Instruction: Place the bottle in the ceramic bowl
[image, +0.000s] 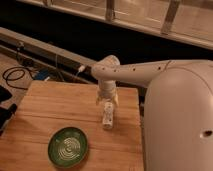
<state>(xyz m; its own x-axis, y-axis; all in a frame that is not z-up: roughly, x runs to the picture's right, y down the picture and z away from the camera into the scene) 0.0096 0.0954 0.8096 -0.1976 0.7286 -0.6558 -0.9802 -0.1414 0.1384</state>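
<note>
The small white bottle (107, 115) lies on its side on the wooden table (60, 110), toward the right. My gripper (107, 100) hangs directly above the bottle's middle, at the end of the white arm that reaches in from the right. The dark green ceramic bowl (69, 146) with pale rings inside sits on the table near the front, to the left of and nearer than the bottle. The bowl holds nothing.
The robot's large white body (180, 125) fills the right side. Black cables (17, 75) lie on the floor beyond the table's left back corner. A dark rail and wall run behind the table.
</note>
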